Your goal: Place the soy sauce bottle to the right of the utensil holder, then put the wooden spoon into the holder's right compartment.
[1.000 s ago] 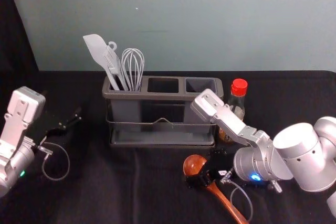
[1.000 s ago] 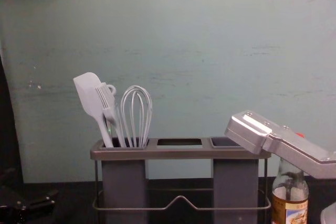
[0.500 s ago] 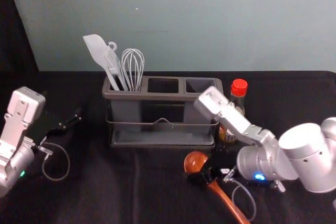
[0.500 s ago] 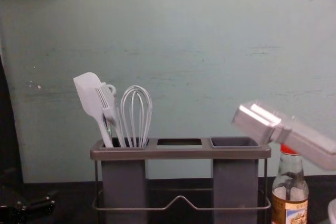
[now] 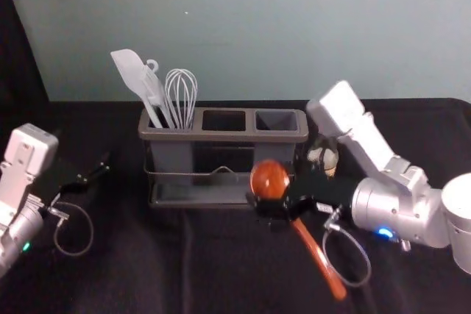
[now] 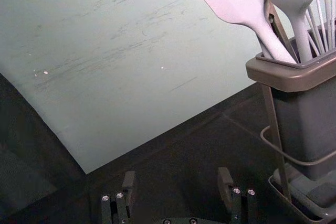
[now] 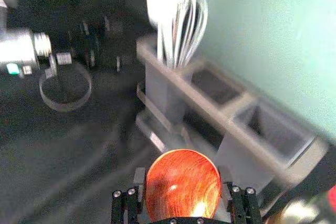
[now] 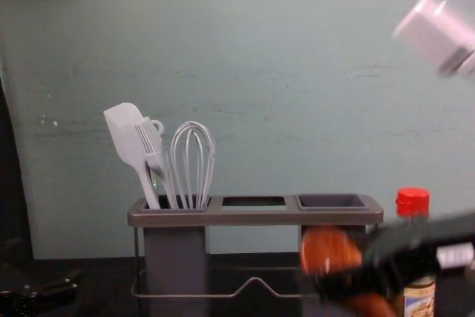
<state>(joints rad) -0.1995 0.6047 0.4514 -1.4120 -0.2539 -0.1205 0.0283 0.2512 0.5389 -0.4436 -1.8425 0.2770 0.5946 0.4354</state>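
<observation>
Right claw (image 7: 182, 177) has the wooden spoon (image 5: 269, 178) clamped, near side of the holder (image 8: 256, 217); soy bottle (image 8: 412, 203) stands right. Spoon step, I'd say: raise it, handle down, above the right compartment (image 5: 277, 120). Left claw (image 6: 177, 177) idles, spread, at left.

The right tool (image 5: 276, 207) has gone up off the counter (image 5: 132, 270) and a bit nearer its back edge, and it has taken the wooden spoon (image 5: 269, 179) up with it. In the head view, the round end now covers a bit of the holder's (image 5: 191, 136) front, when before it was down in front of it. The handle has swung to point more at the counter's front edge. From the chest, spoon and tool have come into sight. The silver arm (image 5: 372, 141) is higher and has moved right, off the holder's corner. From the head, it now hides the bottle's red cap (image 8: 413, 202); from the chest, the cap has come clear.
</observation>
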